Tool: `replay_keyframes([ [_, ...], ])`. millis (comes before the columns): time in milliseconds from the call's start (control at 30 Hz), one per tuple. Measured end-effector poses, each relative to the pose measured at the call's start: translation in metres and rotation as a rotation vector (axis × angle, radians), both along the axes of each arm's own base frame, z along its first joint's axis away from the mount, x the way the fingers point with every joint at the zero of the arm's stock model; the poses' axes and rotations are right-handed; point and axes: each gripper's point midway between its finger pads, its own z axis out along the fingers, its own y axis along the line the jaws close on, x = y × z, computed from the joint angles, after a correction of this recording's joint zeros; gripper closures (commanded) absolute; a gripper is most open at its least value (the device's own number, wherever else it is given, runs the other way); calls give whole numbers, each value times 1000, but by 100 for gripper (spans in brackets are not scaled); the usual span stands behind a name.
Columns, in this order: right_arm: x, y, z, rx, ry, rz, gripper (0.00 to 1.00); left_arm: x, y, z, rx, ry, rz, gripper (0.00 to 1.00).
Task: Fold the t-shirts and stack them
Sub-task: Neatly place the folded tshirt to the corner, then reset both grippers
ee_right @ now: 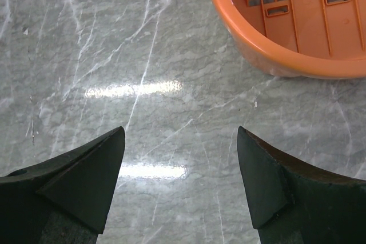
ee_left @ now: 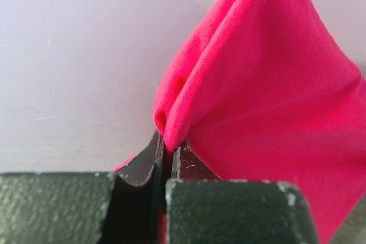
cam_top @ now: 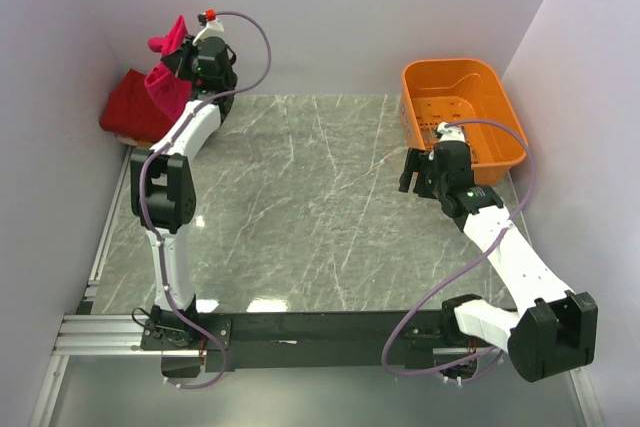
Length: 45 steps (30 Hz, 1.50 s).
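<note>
**Late stage of the task.** The left pincer (ee_left: 164, 151), pressed together on a pinched fold of the crimson t-shirt (ee_left: 263, 101), holds it raised at the far left corner. It hangs just above the darker red t-shirts (cam_top: 133, 107), which lie piled there, probably already folded, though the arm hides part of them. The right pincer (ee_right: 180, 141), spread and holding nothing, hovers over the worktop (cam_top: 300, 207) near the orange basket (cam_top: 455, 75). What is left, by this reading, is to set the crimson shirt on the pile.

The crimson t-shirt (cam_top: 163, 84) in left end effector (cam_top: 183, 56)
</note>
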Motion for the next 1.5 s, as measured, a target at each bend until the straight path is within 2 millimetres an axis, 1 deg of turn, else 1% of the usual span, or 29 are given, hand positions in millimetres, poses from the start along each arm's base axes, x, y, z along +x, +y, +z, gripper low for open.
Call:
replay_keyframes([
  [133,0,0,0,0,1,-1,15,-1,19,0,-16,-7,25,99],
  [300,2,0,-6,-5,21,-1,15,1,50,2,-38,-35,63,99],
  [367,2,0,-10,-8,37,-3,15,4,63,-5,-40,-34,80,99],
  [433,2,0,-13,-10,48,-5,15,8,77,-18,-48,-30,96,99],
  [567,6,1,-11,-8,55,-8,15,17,107,-58,-70,10,125,99],
  [600,7,1,-10,-6,55,-10,15,19,113,-68,-78,22,129,96],
  [667,9,2,-8,-2,54,-12,15,22,127,-86,-93,37,146,97],
  [767,12,4,-5,9,56,-18,15,24,142,-103,-109,44,171,94],
  [833,13,5,-5,12,58,-19,15,25,148,-110,-118,43,184,72],
  [867,13,5,-6,12,63,-20,15,26,151,-112,-124,34,187,58],
  [900,13,5,-7,12,69,-21,15,27,154,-113,-128,32,193,30],
  [933,14,5,-7,13,73,-21,15,26,156,-114,-132,31,196,15],
  [967,15,6,-8,15,77,-22,15,26,157,-115,-138,26,200,5],
  [1000,15,6,-8,17,82,-23,15,26,159,-115,-146,17,203,1],
  [1167,16,9,-8,34,87,-21,15,25,163,-113,-181,-17,215,1],
  [1300,15,10,-7,39,86,-19,15,26,157,-113,-226,-29,201,1],
  [1400,15,10,-4,43,78,-17,15,24,146,-105,-271,-32,176,0],
  [1433,14,10,-2,45,73,-16,15,23,140,-99,-287,-35,162,1],
  [1500,13,10,2,49,59,-15,15,22,121,-81,-332,-60,113,1],
])
